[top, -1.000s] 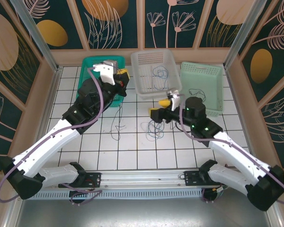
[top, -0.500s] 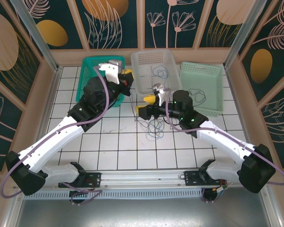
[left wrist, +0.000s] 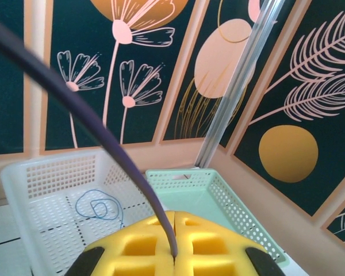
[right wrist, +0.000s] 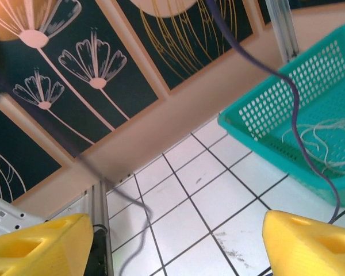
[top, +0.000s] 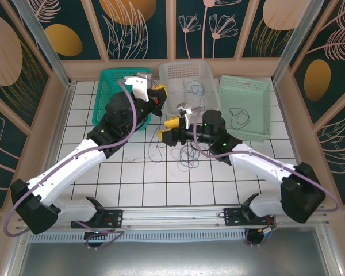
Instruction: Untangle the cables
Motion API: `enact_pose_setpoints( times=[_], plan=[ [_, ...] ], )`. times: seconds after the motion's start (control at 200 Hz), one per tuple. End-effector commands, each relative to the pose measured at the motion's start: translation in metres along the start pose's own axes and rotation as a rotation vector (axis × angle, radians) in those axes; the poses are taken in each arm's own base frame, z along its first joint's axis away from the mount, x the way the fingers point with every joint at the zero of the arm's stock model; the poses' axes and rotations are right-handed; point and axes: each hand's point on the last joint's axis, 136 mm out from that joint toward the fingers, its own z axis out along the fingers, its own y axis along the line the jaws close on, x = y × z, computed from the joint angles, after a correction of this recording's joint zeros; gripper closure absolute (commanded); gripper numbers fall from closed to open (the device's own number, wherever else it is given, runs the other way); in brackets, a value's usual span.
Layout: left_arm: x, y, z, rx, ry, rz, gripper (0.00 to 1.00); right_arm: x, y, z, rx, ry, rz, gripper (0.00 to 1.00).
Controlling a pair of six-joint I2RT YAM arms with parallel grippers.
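Observation:
My left gripper (top: 156, 95) is raised beside the white basket (top: 173, 70), its yellow pads (left wrist: 139, 244) shut on a dark cable (left wrist: 112, 144) that hangs to the tiles (top: 153, 150). Just below it, my right gripper (top: 169, 130) is open, fingers (right wrist: 310, 241) wide apart, and a blurred dark strand (right wrist: 139, 221) passes between them without touching. A loose tangle of thin cables (top: 188, 154) lies on the tiles under the right arm. A blue cable (left wrist: 100, 207) rests in the white basket, a black one (top: 238, 112) in the mint basket (top: 259, 86), and grey-white ones (right wrist: 328, 138) in the teal basket (right wrist: 259, 109).
The three baskets line the back of the tiled table (top: 126, 172), teal (top: 106, 77) on the left. Patterned walls and aluminium posts (top: 52, 54) close in the sides. Both arms cross the middle of the table.
My right gripper has swung left from in front of the white basket to just under the left gripper, by the hanging cable. My left gripper has shifted slightly right, still shut.

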Motion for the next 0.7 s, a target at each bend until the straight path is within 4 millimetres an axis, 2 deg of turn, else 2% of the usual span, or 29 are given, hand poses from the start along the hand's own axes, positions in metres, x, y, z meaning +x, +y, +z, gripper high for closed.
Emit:
enact_pose_setpoints(
  times=[0.0, 0.155, 0.275, 0.415, 0.551, 0.581, 0.656, 0.696],
  plan=[
    [-0.022, -0.013, 0.002, 0.06, -0.065, -0.037, 0.96, -0.022, 0.018, 0.012, -0.084, -0.049, -0.039, 0.32],
    [-0.024, -0.009, 0.002, 0.034, -0.058, -0.017, 0.95, -0.023, 0.014, 0.02, -0.07, -0.052, -0.044, 0.65],
    [-0.026, -0.003, -0.004, -0.002, -0.071, -0.006, 0.93, -0.02, 0.009, 0.013, -0.02, -0.042, -0.05, 1.0],
    [-0.022, 0.005, -0.009, -0.038, -0.073, 0.005, 0.88, -0.018, 0.0, -0.003, 0.069, -0.009, -0.056, 1.0],
    [-0.019, 0.013, -0.012, -0.074, -0.071, 0.014, 0.76, -0.031, -0.007, -0.03, 0.149, -0.026, -0.075, 1.0],
    [-0.019, 0.014, -0.013, -0.08, -0.073, 0.016, 0.67, -0.037, -0.008, -0.038, 0.167, -0.037, -0.08, 1.0],
    [-0.019, 0.018, -0.015, -0.102, -0.075, 0.019, 0.35, -0.048, -0.017, -0.055, 0.231, -0.052, -0.083, 1.0],
    [-0.016, 0.019, -0.016, -0.109, -0.068, 0.027, 0.25, -0.053, -0.025, -0.065, 0.281, -0.056, -0.084, 1.0]
  ],
)
